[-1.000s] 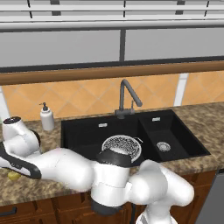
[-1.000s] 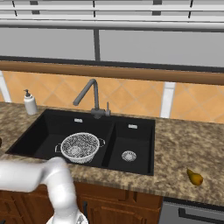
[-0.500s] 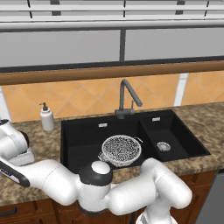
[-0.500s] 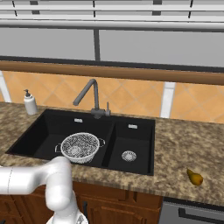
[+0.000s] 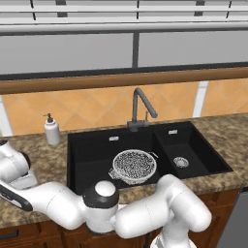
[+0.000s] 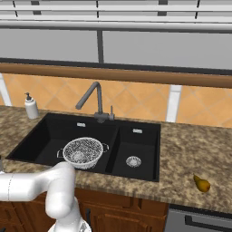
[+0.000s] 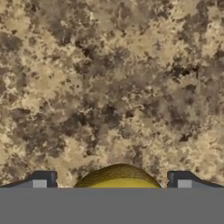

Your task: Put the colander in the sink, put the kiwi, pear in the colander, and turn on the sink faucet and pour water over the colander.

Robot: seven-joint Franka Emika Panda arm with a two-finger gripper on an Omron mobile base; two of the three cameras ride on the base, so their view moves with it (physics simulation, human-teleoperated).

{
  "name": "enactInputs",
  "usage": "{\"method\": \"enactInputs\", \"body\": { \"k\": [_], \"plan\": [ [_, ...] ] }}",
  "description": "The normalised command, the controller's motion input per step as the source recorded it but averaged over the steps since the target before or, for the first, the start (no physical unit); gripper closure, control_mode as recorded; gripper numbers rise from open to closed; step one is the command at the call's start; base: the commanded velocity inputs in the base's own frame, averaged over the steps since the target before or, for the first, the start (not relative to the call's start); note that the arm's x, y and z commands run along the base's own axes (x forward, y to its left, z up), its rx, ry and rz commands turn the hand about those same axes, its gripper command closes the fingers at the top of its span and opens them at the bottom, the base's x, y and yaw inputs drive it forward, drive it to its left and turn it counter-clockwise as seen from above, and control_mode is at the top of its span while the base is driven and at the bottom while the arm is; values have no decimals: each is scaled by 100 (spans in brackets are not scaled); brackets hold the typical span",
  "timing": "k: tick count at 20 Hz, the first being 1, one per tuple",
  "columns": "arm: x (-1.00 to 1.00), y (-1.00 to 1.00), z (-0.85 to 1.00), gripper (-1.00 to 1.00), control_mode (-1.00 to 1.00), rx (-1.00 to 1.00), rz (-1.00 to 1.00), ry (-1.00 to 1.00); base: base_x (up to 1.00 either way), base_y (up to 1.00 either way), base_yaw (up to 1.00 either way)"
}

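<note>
I am watching the arm swinging further out to the left of the sink (image 5: 87,145); in the left base view its elbow joint has slid from mid-frame toward the lower left, and the wrist is now sitting at the far left edge over the desk (image 5: 43,150). The colander (image 5: 134,166) is resting in the large basin where it was a second ago, and the faucet (image 5: 140,109) is standing behind it with its spout bent over the basin. The pear (image 6: 202,184) is lying on the desk right of the sink, unmoved. In the hand view the gripper (image 7: 111,181) is pointing down at the speckled stone with its jaws spread wide and released, and a brownish-yellow rounded fruit (image 7: 117,177), apparently the kiwi, is lying between the two tips, not gripped.
</note>
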Motion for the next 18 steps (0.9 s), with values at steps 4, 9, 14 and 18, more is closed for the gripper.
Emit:
{"method": "enactInputs", "body": {
  "k": [4, 9, 14, 18],
  "plan": [
    [2, 12, -20, 100, -100, -1, 0, 0, 0, 0, 0],
    [1, -37, 6, 100, -100, 0, -1, 0, 0, 0, 0],
    [-1, -94, 37, 100, -100, 0, -8, 0, 0, 0, 0],
    [-11, -100, 24, 100, -100, 0, -16, 0, 0, 0, 0]
  ]
}}
